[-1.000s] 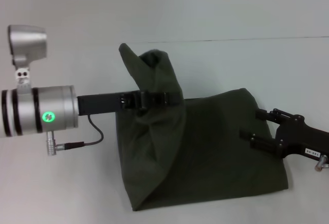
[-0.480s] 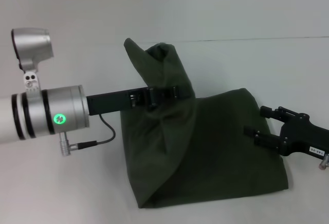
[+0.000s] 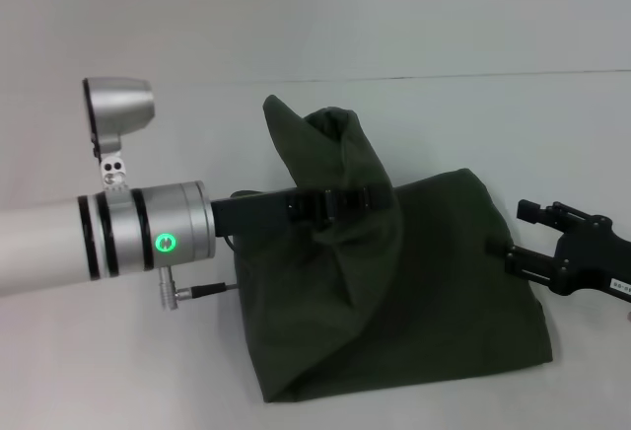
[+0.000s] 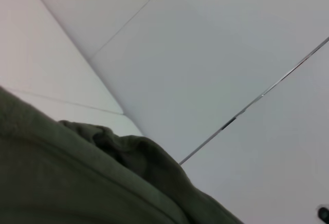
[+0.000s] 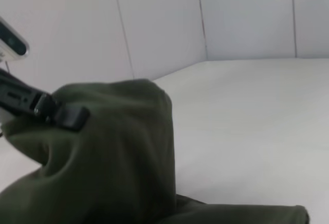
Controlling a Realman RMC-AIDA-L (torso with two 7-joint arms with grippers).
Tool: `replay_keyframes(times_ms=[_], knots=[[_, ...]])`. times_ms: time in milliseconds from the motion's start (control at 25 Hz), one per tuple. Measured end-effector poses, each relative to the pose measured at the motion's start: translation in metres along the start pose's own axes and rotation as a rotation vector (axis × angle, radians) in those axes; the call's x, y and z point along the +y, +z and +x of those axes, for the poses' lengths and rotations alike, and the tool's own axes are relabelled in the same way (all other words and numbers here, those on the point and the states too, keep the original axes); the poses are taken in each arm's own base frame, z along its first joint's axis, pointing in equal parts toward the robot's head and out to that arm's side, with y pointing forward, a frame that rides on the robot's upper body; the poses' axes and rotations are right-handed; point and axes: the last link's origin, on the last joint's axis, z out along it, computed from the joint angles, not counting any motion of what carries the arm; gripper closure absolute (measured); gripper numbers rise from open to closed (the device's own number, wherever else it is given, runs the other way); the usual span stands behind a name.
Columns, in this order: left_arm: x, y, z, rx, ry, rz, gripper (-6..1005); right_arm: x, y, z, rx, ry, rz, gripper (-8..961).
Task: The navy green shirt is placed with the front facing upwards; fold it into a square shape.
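While the left gripper (image 3: 335,203) pinches a raised fold of the navy green shirt (image 3: 434,292), the flat body of it lies below and toward the right gripper (image 3: 523,238), which hovers with fingers spread just off the shirt's edge.

The left gripper (image 3: 340,201), a black clamp at the middle of the head view, pinches a raised bunch of the dark olive-green cotton shirt (image 3: 414,292), with one finger in view on top of the cloth. The shirt's chest side and neck are folded out of sight. The black right gripper (image 3: 532,243) is cut off by the frame's right edge. In the left wrist view the shirt (image 4: 61,183) fills the lower left, blurred, running off the bottom edge; a small dark speck at the lower right corner is unidentifiable.
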Motion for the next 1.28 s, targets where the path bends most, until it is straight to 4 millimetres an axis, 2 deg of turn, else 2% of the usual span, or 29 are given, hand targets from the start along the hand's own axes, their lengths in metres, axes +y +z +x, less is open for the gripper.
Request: replay_keyframes(times_ms=[160, 360, 840, 1120, 1280], knots=[[-0.002, 0.004, -0.003, -0.007, -0.005, 0.009, 942, -0.003, -0.004, 0.000, -0.007, 0.006, 0.019, 158], [-0.002, 0.020, -0.012, -0.045, 0.010, 0.015, 941, -0.006, -0.007, 0.000, -0.013, 0.011, 0.036, 159], [0.002, 0.038, -0.015, -0.045, 0.014, 0.003, 942, -0.008, -0.008, 0.001, -0.009, 0.012, 0.054, 158], [0.006, 0.043, -0.019, -0.063, 0.002, -0.014, 690, -0.011, -0.007, 0.000, -0.006, 0.006, 0.062, 159], [0.007, 0.041, -0.015, -0.017, -0.022, -0.032, 537, -0.018, -0.016, -0.003, -0.015, -0.001, 0.095, 159]])
